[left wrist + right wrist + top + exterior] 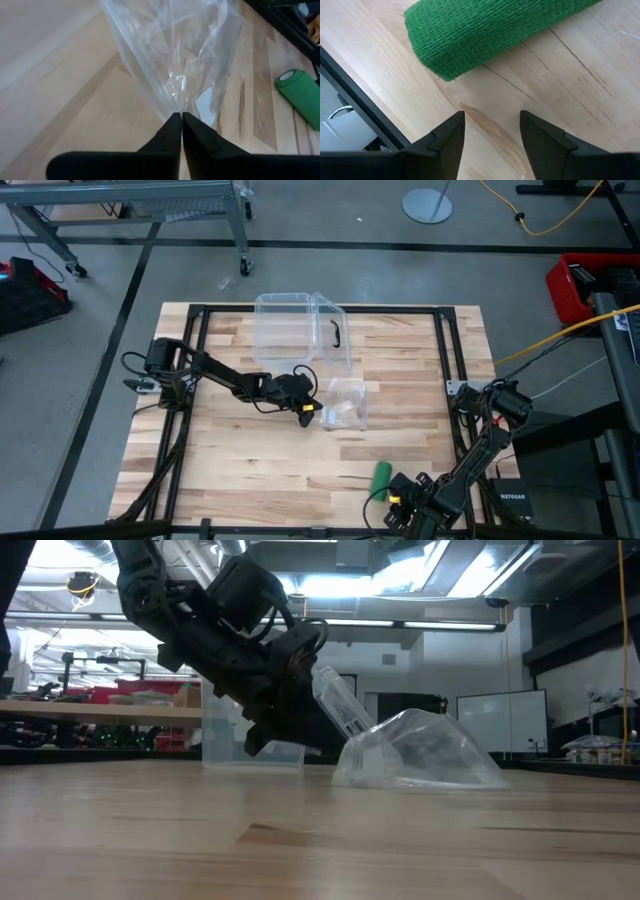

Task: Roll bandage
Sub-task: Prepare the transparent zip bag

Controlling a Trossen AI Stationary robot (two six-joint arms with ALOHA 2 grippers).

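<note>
ITEM 1, bandage (pixel 381 477): green roll, lying on its side near the table's front edge, right of centre. Not held. Already a stubby cylinder; whether any tail hangs loose can't be told.

ITEM 2, left gripper (pixel 306 412): mid-table, fingers shut, empty, just beside the clear plastic wrapper (pixel 345 404). Wrist view shows the shut tips in front of the film, none seen caught between them.

ITEM 3, right gripper (pixel 397 502): front right, just to the right and in front of the bandage, jaws apart w/ nothing between them.

ITEM 4, clear plastic box (pixel 300 328) w/ black handle: back centre, well apart from the bandage.

ITEM 5, table (pixel 230 470): bare wood w/ black frame.

RISKS (judgement):
- Wrapper is thin and slick, so film could slip out of a pinch or tear if pulled.
- Dragging the wrapper toward the front could nudge the roll, which sits close to the edge and would roll off easily.
- Right gripper closing off-centre may push the roll away instead of gripping it.

VIEW NOTES:
- Low view shows wrapper standing in a tent shape; bandage and right arm absent there.
- Right wrist view gives the cloth weave and the open gap; high view can't resolve either.
- Left wrist view alone shows the closed tips in front of film, plus the roll's end face.
</note>
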